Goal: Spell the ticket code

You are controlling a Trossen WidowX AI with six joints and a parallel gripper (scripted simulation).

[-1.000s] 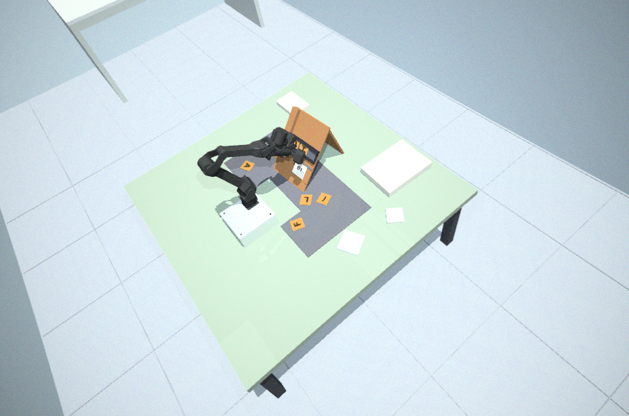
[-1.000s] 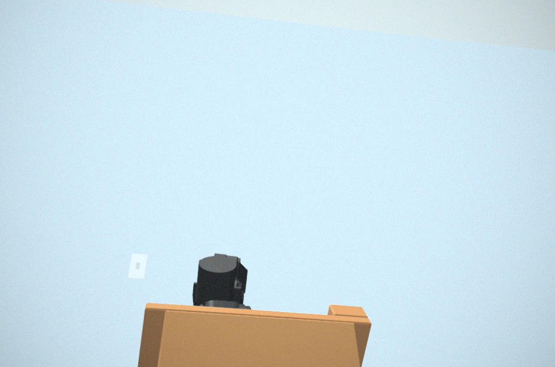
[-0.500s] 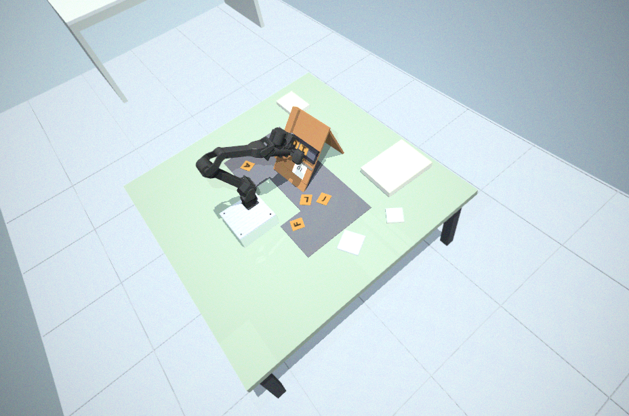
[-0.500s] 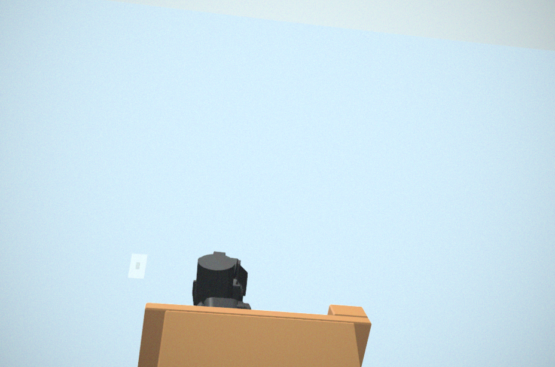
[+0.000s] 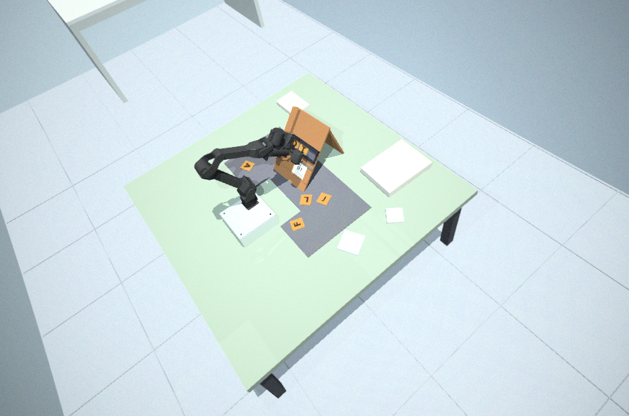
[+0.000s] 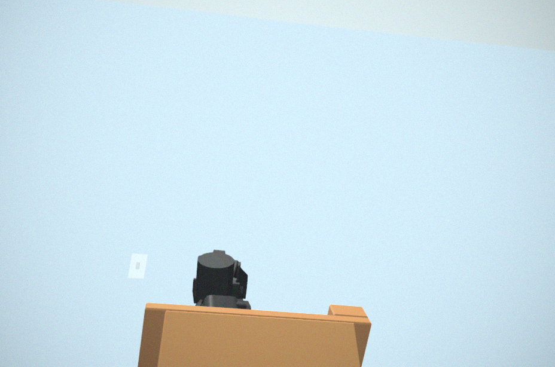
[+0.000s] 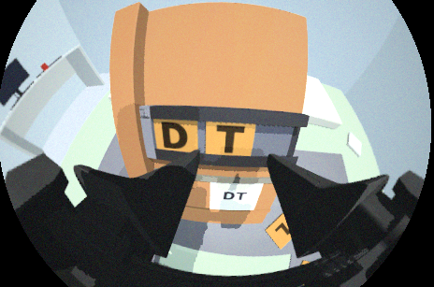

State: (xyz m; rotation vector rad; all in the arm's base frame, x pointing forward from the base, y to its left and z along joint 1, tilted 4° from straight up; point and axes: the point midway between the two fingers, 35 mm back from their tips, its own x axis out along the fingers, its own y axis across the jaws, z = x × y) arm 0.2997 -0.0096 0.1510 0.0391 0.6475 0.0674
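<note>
Nothing is held by the gripper (image 5: 296, 150) (image 7: 235, 157), its fingers parted in front of the board (image 5: 310, 127) (image 6: 259, 338) (image 7: 224, 55). In the rail (image 7: 229, 161), the D tile (image 7: 176, 136) sits left of the T tile (image 7: 230, 139), a gap between them. Below, the ticket (image 5: 299, 169) (image 7: 235, 196) reads DT.
</note>
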